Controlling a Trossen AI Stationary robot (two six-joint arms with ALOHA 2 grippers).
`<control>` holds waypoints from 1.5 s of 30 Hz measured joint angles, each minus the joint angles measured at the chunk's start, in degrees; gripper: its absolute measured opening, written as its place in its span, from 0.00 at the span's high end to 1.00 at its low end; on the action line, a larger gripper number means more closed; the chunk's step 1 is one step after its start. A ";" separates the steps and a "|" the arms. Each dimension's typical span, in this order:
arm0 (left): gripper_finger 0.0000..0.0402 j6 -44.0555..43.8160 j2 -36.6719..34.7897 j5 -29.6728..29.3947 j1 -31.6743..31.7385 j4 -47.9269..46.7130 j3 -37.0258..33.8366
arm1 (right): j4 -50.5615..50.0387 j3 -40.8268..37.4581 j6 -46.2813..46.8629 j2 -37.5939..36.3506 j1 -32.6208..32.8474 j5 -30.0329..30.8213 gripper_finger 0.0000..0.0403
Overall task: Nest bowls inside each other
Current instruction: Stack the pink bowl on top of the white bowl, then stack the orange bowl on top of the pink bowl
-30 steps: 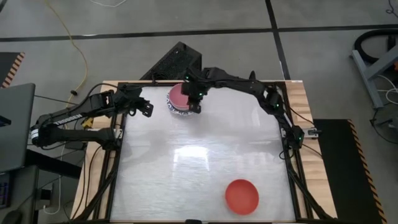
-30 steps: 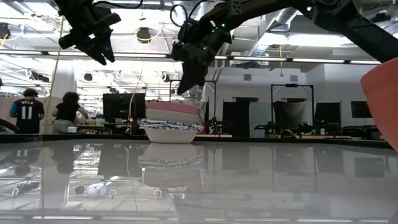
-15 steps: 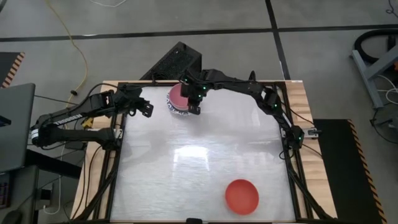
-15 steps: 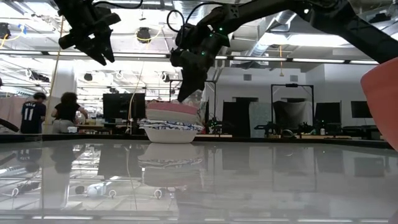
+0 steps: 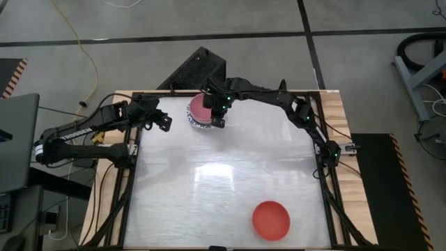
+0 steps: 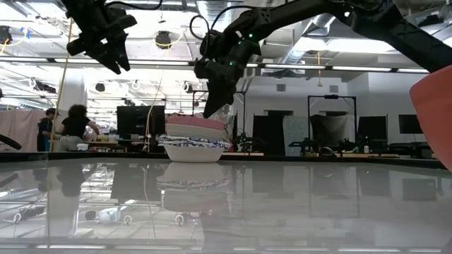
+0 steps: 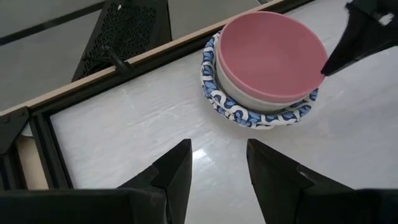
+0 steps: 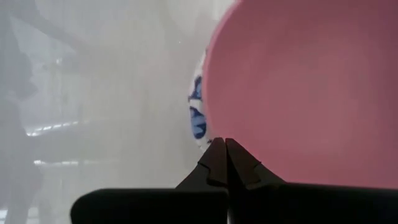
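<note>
The right gripper's (image 5: 218, 120) fingers (image 8: 219, 163) are pressed together, holding nothing, tips just above the rim of the pink bowl (image 7: 272, 57). That bowl tops a nested stack (image 5: 201, 111) near the table's (image 5: 223, 181) far edge — a plain white bowl (image 7: 249, 99) under it, a blue-patterned bowl (image 7: 261, 118) at the base. The left gripper (image 5: 165, 123) hangs with fingers (image 7: 173, 177) apart, empty, near the far left corner. 1 red bowl (image 5: 270, 219) sits alone by the near edge, toward the right.

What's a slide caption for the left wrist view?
Open left claw faces the nested stack: pink bowl atop a blue-patterned bowl.
</note>
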 joint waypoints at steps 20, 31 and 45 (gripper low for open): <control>0.65 0.00 0.02 0.22 0.02 0.22 0.00 | -1.68 -0.02 1.96 -4.61 0.89 5.82 0.99; 0.65 0.04 0.00 2.23 -0.07 1.69 -0.02 | -16.18 -0.02 2.12 -22.18 2.83 5.64 0.99; 0.65 3.99 0.02 5.21 -0.02 12.18 -0.02 | -23.86 0.02 14.74 -47.05 6.81 14.58 0.98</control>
